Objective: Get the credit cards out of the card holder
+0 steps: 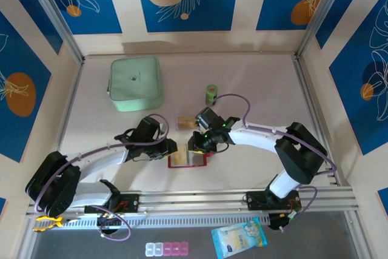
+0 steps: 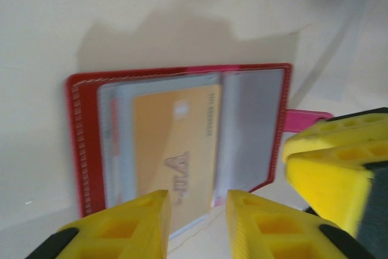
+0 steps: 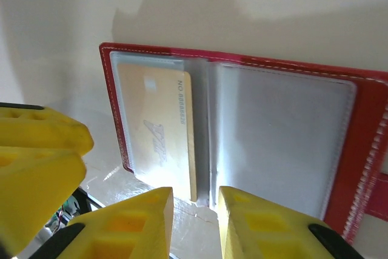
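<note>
We see a red leather-look card holder (image 2: 85, 144), glossy clear plastic sleeves (image 3: 285, 131), a smooth orange card (image 2: 176, 150) before our matt plastic left hand (image 2: 197, 216).

Card holder (image 1: 185, 161), green case (image 1: 134, 83) on table (image 1: 254, 77)

I read "NO" and a blurred digit string on the orange-tan plastic card (image 3: 156, 131); its larger logo resembles "VIP".

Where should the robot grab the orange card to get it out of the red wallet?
Probably the short edge of the orange card nearest the left gripper. That end seems to sit just inside the clear sleeve in the open red wallet, and the card lies flat. So come in from that open side, pinch the edge top and bottom, and slide it straight out.
</note>
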`<state>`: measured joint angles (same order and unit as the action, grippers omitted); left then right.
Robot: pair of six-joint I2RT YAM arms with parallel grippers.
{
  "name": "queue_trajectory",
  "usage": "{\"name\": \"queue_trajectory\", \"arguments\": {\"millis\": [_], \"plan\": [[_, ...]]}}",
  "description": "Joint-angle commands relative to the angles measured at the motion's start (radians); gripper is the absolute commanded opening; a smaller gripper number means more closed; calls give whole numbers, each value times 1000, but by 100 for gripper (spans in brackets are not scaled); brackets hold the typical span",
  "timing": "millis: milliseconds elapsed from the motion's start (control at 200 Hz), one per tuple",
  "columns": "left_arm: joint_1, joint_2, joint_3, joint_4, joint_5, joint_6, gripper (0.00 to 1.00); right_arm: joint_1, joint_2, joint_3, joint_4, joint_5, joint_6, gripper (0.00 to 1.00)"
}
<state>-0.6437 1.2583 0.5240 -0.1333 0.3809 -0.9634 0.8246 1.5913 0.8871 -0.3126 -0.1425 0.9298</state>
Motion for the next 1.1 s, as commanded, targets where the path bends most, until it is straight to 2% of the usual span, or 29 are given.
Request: {"name": "queue_trajectory", "arguments": {"millis": [0,95,460,1095], "plan": [[12,11,-17,-16,2,22,24,12,32,28,13,-39,16,27],[13,33,-24,-11,3,25,21,16,52,32,31,-53,20,27],[14,92,-42,14,10,27,17,29,103,40,82,-88,30,24],[13,71,-58,-19,9,26,16,33,182,64,79,-93,14,23]]}}
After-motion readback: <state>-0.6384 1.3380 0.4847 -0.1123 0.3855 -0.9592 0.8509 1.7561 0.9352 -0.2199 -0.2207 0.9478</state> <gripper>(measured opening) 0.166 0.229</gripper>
